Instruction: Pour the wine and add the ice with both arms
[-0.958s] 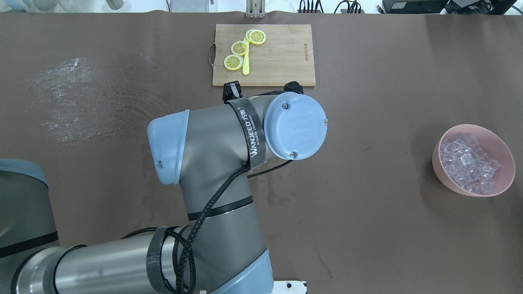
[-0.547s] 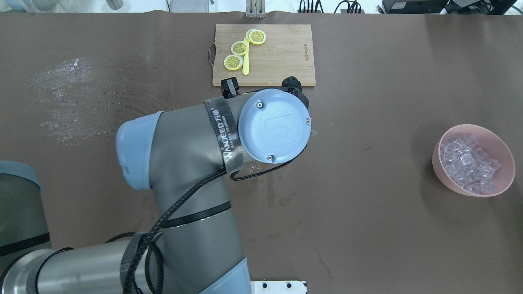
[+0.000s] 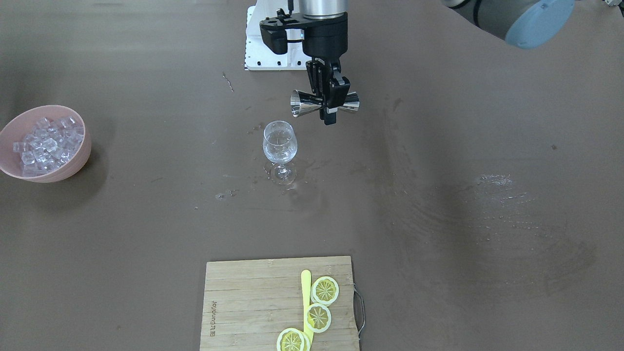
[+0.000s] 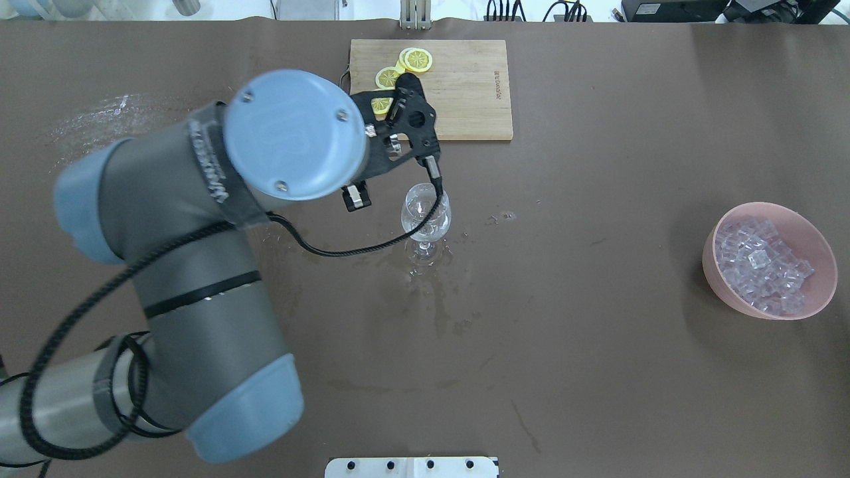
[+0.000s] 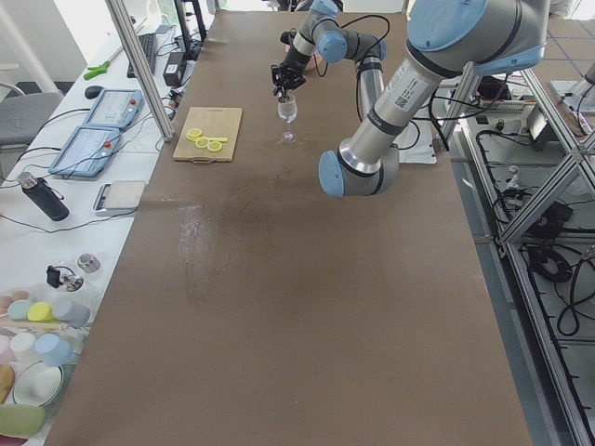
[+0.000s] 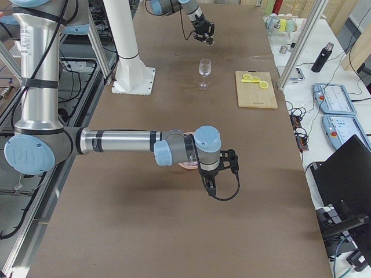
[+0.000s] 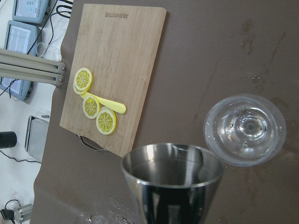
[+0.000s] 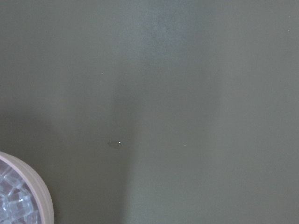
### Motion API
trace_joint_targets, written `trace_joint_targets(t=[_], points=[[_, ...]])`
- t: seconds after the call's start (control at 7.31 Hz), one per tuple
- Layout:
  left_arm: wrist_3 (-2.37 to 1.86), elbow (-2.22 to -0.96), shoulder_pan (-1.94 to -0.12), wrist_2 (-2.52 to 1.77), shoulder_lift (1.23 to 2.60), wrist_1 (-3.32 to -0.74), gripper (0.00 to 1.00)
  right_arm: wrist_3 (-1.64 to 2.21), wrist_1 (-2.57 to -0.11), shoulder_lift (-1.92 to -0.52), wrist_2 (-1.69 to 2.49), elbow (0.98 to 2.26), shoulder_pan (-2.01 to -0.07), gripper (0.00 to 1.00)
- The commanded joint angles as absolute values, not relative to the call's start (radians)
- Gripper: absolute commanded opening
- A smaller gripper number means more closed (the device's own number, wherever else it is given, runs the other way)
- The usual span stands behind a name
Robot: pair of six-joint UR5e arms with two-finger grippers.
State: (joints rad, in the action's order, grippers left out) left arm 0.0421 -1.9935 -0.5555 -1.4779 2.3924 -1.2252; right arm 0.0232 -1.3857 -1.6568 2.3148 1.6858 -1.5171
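My left gripper [image 3: 326,108] is shut on a steel jigger [image 3: 302,103] and holds it on its side, mouth toward the stemmed glass [image 3: 279,144], above and just beside its rim. The left wrist view shows the jigger's open mouth [image 7: 173,182] beside the glass [image 7: 245,128]. From overhead the glass [image 4: 425,212] stands upright at mid-table, right of my left wrist. The ice [image 4: 764,262] fills a pink bowl [image 4: 720,282] at the right. My right gripper [image 6: 214,184] hangs beside that bowl; I cannot tell whether it is open or shut.
A bamboo cutting board [image 4: 465,86] with lemon slices [image 4: 418,60] lies at the far edge, behind the glass. Wet patches [image 4: 431,292] lie around the glass foot. The white arm base [image 3: 273,53] is behind the jigger. The bowl's rim [image 8: 39,189] shows in the right wrist view.
My left arm has swung to the left and its wrist has turned. The glass, hidden under the wrist before, now shows.
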Motion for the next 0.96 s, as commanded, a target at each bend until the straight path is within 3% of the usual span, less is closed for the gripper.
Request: trace_joint_targets(t=[0.0, 0.41, 0.82], points=[[0.017, -2.066, -0.658, -1.635, 2.192, -1.500, 0.00, 0.023, -1.385, -1.657, 2.315, 1.686, -1.517, 1.00], [-0.110, -2.060, -0.776, -1.764, 1.864, -2.016, 0.00, 0.025, -1.385, -1.660, 2.316, 1.692, -1.517, 1.00], [-0.334, -1.915, -0.778, -1.753, 1.616, -2.664, 0.00, 0.025, -1.385, -1.661, 2.316, 1.697, -1.517, 1.00]])
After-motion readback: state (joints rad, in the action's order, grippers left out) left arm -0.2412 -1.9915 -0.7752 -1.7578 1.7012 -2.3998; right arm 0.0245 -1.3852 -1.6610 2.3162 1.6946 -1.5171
